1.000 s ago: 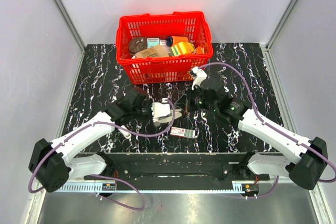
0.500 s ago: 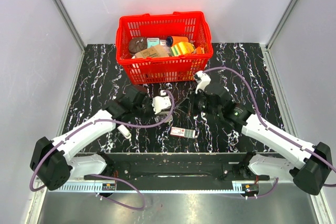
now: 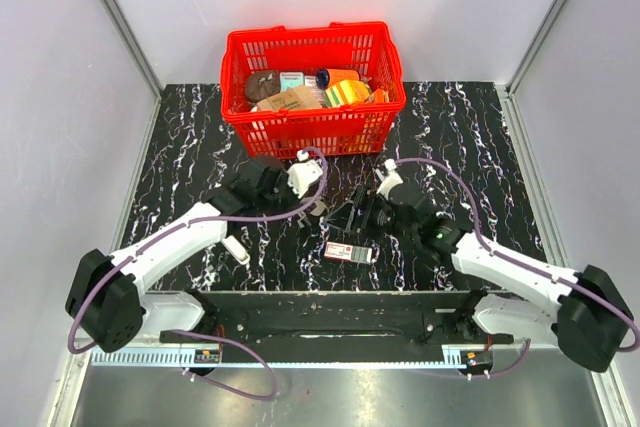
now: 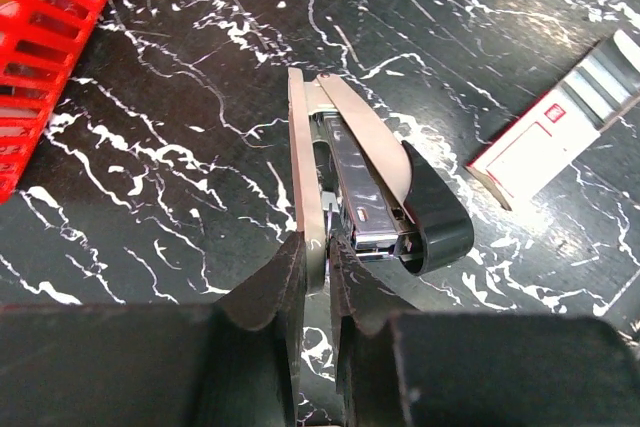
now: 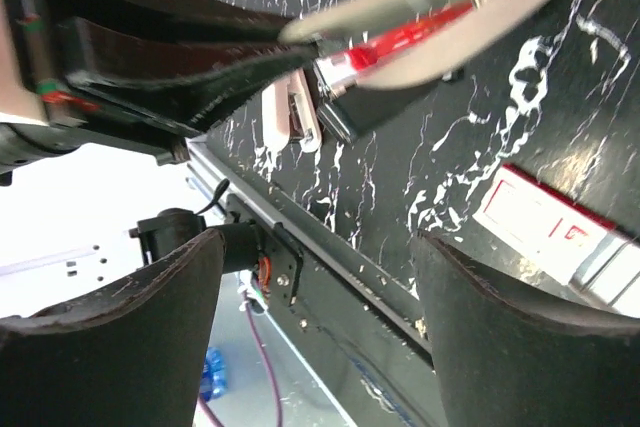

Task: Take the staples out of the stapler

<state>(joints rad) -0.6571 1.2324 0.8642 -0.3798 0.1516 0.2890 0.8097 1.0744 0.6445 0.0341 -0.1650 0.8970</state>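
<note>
Stapler (image 4: 350,172), hinged open, gripped by my left claw (image 4: 316,259); right claw (image 5: 318,247) agape alongside. Next: I empty its metal channel (image 4: 362,202).

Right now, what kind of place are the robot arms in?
Probably a robot test booth: plain grey walls box in a black marbled table, with a red basket of mixed items at its far edge.

Left gripper (image 4: 318,247): stapler (image 4: 350,172) juts straight ahead, one leaf pinched between the fingertips (image 4: 285,272), the rest splayed to its right. Small box (image 4: 545,137) ahead-right on the table (image 4: 200,177); basket (image 4: 40,37) ahead-left, packets (image 3: 300,97) in it. Right gripper (image 5: 315,267): stapler ahead, clear of both fingers (image 5: 150,327); box near the right-side finger; oblong piece (image 5: 293,115) ahead.
</note>
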